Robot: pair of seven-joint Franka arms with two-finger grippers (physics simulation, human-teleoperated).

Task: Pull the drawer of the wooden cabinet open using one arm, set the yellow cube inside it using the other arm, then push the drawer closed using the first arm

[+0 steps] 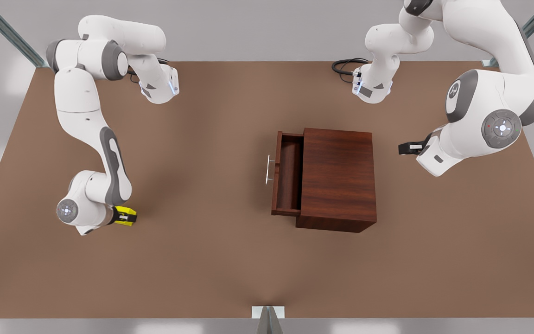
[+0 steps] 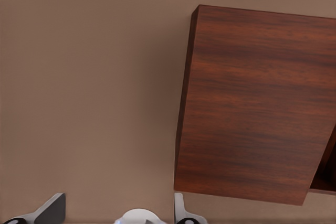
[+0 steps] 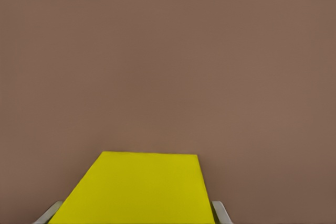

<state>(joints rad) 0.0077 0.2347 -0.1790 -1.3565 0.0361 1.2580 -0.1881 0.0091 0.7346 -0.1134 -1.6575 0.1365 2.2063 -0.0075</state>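
Front view's left: right tool point(image 1: 119, 215) closed on the yellow cube point(image 1: 126, 216), low at the worktop point(image 1: 211, 260); can't tell if the cube is lifted or touching it. In the right wrist view the yellow cube point(image 3: 137, 187) sits between the fingertips point(image 3: 219, 212), with bare worktop beyond.

Centre: drawer point(image 1: 287, 172) pulled partway out of the wooden cabinet point(image 1: 339, 178), empty, silver handle point(image 1: 268, 169) facing the cube side.

Front view's right: left tool point(image 1: 406, 148) waits beside the cabinet, apart from it. Left wrist view shows its fingertips point(image 2: 50, 209) spread and empty, cabinet top point(image 2: 257, 103) beyond.

Step in hand, judged: opening done, cube grasped, transfer starting. The next move calls for a lift, a carry well across to over the drawer cavity, a descent inside the walls, then release. The drawer is narrow, so alignment matters.

No brands, labels or readable writing.
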